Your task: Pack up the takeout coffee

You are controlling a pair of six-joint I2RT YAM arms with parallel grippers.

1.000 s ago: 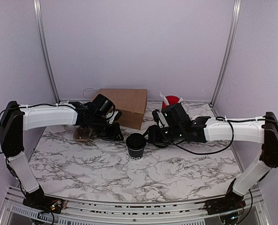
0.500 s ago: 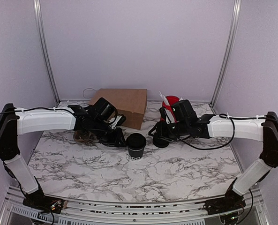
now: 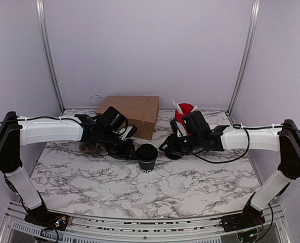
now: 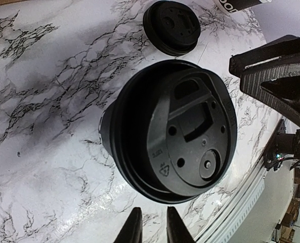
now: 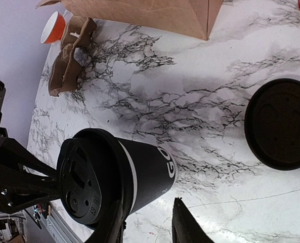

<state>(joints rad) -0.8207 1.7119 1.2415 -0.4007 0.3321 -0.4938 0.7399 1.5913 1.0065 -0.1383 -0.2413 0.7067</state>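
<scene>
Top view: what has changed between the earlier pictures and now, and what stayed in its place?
The left gripper moved right, closer to the takeout coffee. The right gripper drew back to the right, away from it, near the flat black lid. Neither took hold of anything. The coffee, the brown paper bag and the red cup stayed in place.

Black takeout coffee cup (image 3: 146, 157), lidded, upright on table (image 3: 200, 187)
</scene>
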